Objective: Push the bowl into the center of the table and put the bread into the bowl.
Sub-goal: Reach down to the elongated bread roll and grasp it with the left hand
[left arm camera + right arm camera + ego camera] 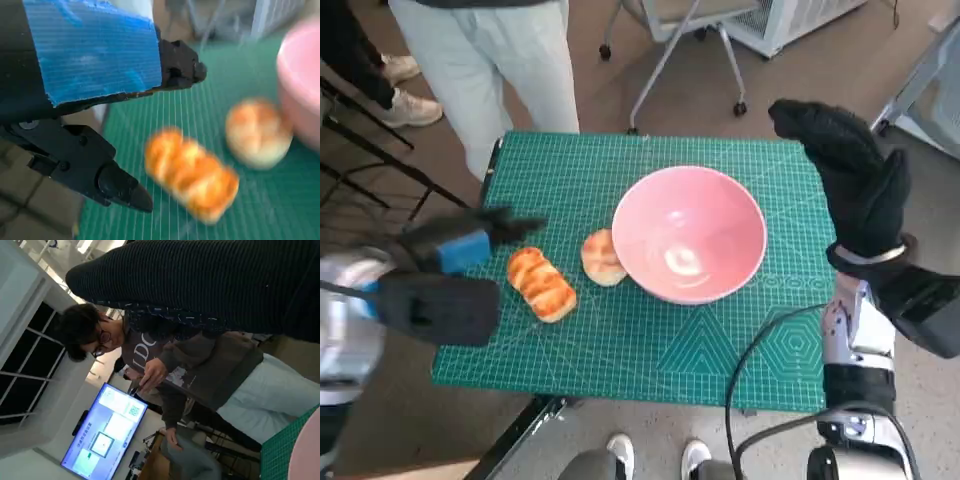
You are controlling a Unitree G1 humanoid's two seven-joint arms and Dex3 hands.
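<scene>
Fingers (120, 187) of my left hand (445, 290) apart, empty, beside the braided loaf (541, 284) left of the bowl (688, 233), apparently poised to grasp; right hand (850, 180) raised clear, fingers indeterminate.

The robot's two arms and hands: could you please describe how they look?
The left hand is black with blue tape across its back and hard black fingers. The right hand wears a black knitted glove. Both forearms are pale, and a black cable loops beside the right one.
</scene>
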